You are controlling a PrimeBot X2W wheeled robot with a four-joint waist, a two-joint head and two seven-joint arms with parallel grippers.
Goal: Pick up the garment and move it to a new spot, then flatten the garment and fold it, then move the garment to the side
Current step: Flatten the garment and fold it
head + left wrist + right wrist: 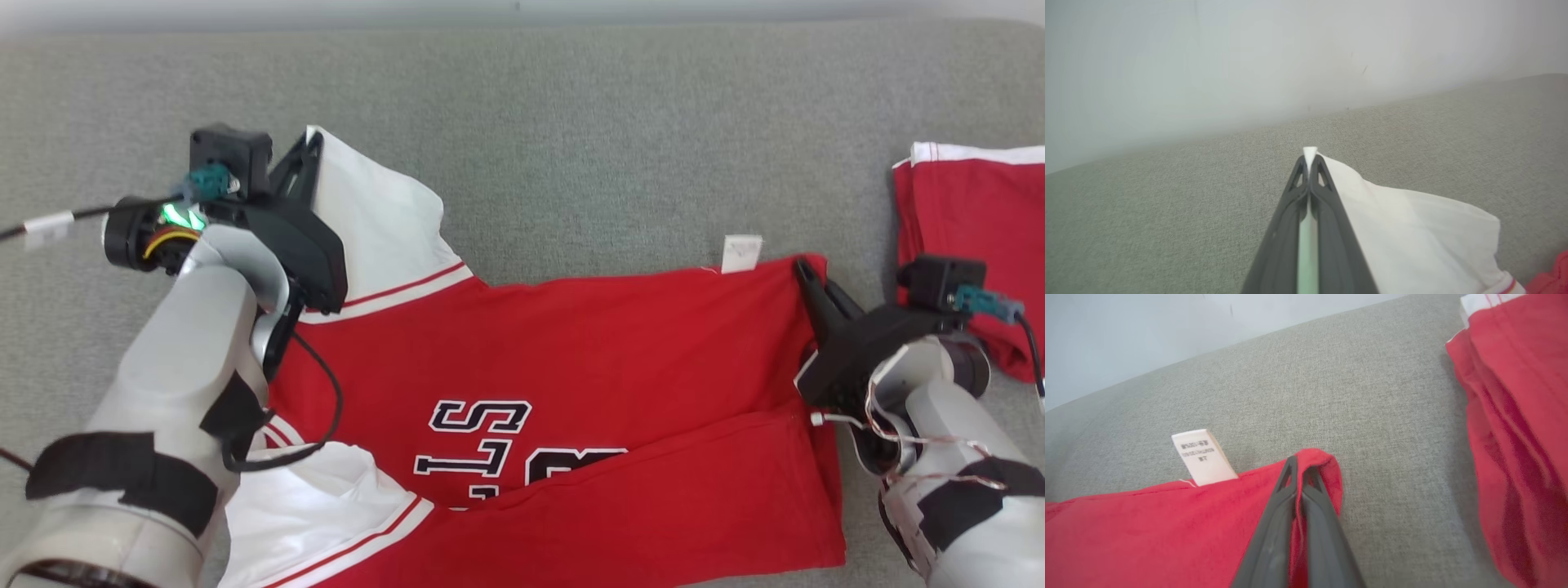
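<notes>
Two corners of the red jersey (pixel 571 343) sit pinched, left gripper (pixel 313 140) clamped on its white sleeve (pixel 384 220), right gripper (pixel 804 267) clamped on its hem corner (pixel 1327 462), so folding seems midway and the move aside is not yet done.

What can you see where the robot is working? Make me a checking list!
surface: grey fabric surface, flat.
job's things: red jersey with white sleeves, spread out, near edge folded over the lettering; label at its far edge.
clutter: second red garment, at the right.
hands: left hand shut on a white sleeve corner; right hand shut on a red corner.
cables: black cable loops over the jersey.
surroundings: pale wall.
</notes>
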